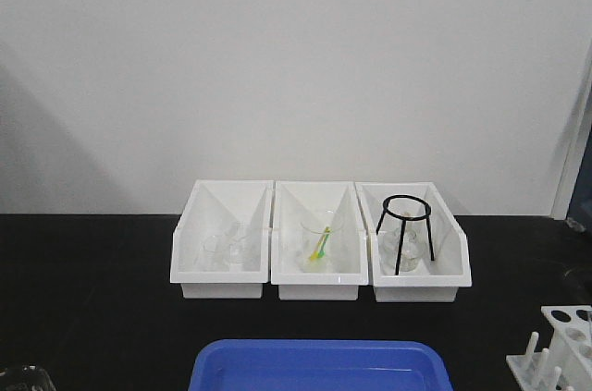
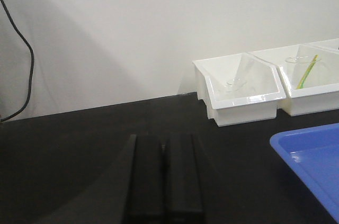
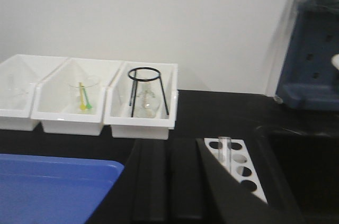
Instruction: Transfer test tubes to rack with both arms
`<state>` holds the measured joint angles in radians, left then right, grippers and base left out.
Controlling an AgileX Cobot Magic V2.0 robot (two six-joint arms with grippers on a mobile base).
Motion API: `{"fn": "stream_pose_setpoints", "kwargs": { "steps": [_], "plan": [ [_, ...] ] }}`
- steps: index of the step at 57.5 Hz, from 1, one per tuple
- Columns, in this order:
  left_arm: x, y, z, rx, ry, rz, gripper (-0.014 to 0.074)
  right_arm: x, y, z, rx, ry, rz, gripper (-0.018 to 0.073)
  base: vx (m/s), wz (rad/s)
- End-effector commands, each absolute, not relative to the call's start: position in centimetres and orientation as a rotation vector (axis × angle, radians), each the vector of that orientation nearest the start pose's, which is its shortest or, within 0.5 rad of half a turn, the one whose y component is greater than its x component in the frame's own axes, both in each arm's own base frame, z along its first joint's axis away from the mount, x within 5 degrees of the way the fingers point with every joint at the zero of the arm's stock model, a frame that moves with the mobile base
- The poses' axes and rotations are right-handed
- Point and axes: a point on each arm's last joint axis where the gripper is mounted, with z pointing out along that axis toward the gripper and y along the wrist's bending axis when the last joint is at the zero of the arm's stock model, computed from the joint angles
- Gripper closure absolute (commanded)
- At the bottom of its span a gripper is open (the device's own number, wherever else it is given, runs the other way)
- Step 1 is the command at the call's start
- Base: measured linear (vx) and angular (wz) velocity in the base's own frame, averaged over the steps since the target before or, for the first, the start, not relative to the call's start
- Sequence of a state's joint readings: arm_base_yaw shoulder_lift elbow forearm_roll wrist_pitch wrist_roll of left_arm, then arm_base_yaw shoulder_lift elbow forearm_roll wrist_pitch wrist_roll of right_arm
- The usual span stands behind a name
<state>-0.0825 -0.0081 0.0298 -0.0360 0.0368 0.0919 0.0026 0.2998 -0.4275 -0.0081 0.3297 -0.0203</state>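
— White plastic is seen in three open-front bins, with the middle bin (image 1: 317, 241) taken as the landmark. What is held in each?

— To its left, small clear glassware is seen in the left bin (image 1: 222, 241). In the middle bin a beaker (image 1: 320, 236) with a green-and-yellow stick is stood. To its right, a black tripod ring (image 1: 405, 232) over a glass flask is held in the right bin (image 1: 413, 243).

— And in front of it?

— A blue tray (image 1: 319, 365) is laid just in front of the middle bin on the black table (image 1: 83, 308).

— Where is the rack?

— Well to the right and nearer, the rack (image 3: 237, 167) is set. One test tube (image 3: 224, 149) is stood upright in a hole.

— The grippers?

— The left gripper (image 2: 164, 181) is seen with its fingers pressed together, nothing between them. The right gripper (image 3: 168, 181) is likewise closed and empty, just left of the rack.
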Motion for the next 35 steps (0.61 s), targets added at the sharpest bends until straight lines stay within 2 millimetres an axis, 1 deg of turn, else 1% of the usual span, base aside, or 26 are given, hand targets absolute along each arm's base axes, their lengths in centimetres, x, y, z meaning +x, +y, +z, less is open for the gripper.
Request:
{"fn": "stream_pose_setpoints", "kwargs": {
  "steps": [1,2,6,8,15,16,17,20,22,35],
  "plan": [
    [5.6,-0.4,19.9,0.092,1.469,-0.025,0.0614,7.2,-0.1,29.8,-0.018,1.52,-0.044,0.0567,0.0,0.0],
    [5.6,-0.4,19.9,0.092,1.469,-0.025,0.0614,7.1,-0.1,29.0,-0.028,1.514,-0.051,0.0567,0.0,0.0],
    [5.6,-0.4,19.9,0.092,1.469,-0.025,0.0614,6.8,0.0,27.0,-0.049,1.493,-0.063,0.0567,0.0,0.0],
    [5.6,-0.4,19.9,0.092,1.469,-0.025,0.0614,6.7,0.0,25.5,-0.052,1.491,-0.059,0.0567,0.0,0.0],
    [5.6,-0.4,19.9,0.092,1.469,-0.025,0.0614,6.3,0.0,22.1,-0.02,1.487,-0.018,0.0567,0.0,0.0],
    [5.6,-0.4,19.9,0.092,1.469,-0.025,0.0614,6.2,0.0,21.9,-0.017,1.479,-0.015,0.0567,0.0,0.0],
    [5.6,-0.4,19.9,0.092,1.469,-0.025,0.0614,6.1,0.0,21.2,-0.006,1.486,-0.004,0.0567,0.0,0.0],
    [5.6,-0.4,19.9,0.092,1.469,-0.025,0.0614,5.9,0.0,20.4,0.017,1.457,0.02,0.0567,0.0,0.0],
    [5.6,-0.4,19.9,0.092,1.469,-0.025,0.0614,5.8,0.0,20.3,0.029,1.477,0.029,0.0567,0.0,0.0],
    [5.6,-0.4,19.9,0.092,1.469,-0.025,0.0614,5.6,0.0,20.4,0.032,1.465,0.032,0.0567,0.0,0.0]
  ]
}}
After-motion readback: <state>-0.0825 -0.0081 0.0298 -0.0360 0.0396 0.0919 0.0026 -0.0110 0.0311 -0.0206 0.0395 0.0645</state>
